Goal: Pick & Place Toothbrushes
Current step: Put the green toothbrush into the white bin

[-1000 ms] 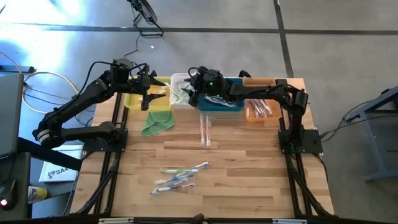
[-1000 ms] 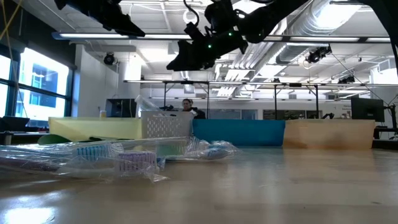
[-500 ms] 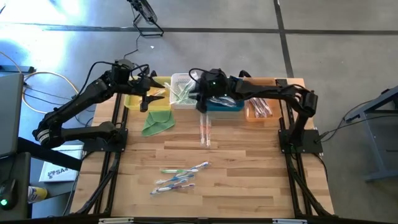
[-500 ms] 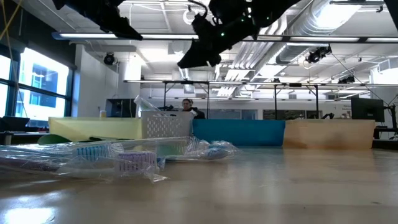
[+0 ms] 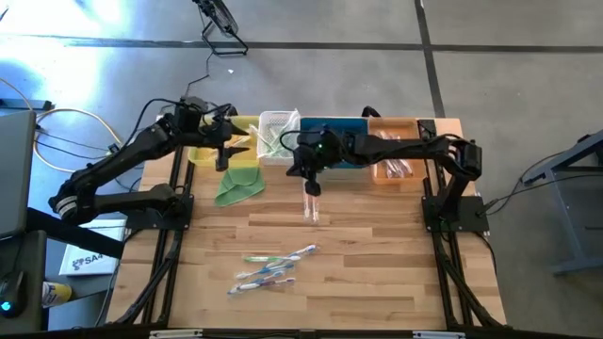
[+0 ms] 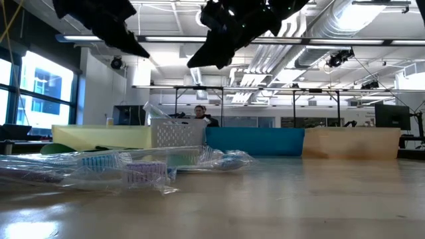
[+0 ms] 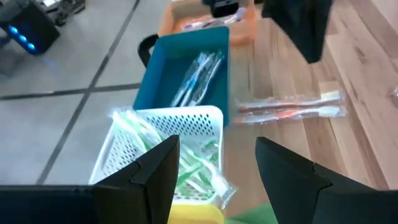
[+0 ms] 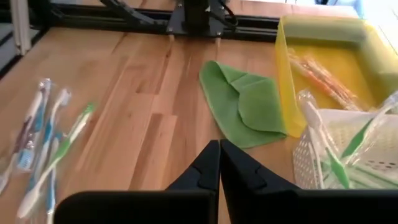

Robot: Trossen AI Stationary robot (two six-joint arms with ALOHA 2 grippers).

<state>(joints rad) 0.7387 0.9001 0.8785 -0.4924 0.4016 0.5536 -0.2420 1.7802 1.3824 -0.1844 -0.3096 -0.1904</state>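
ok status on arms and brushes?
Right gripper shut, empty, above table. Left gripper open over yellow bin. Pink toothbrushes on table, partly covered by right gripper from above.

A: What colours are the bins?
B: One yellow bin (image 5: 203, 151), one white basket (image 5: 273, 143) with little holes, one blue bin (image 5: 344, 127), one orange bin (image 5: 394, 168).
A: And the cloth (image 5: 237, 184)?
B: Green. The table (image 5: 358, 273) is light wood stripes.
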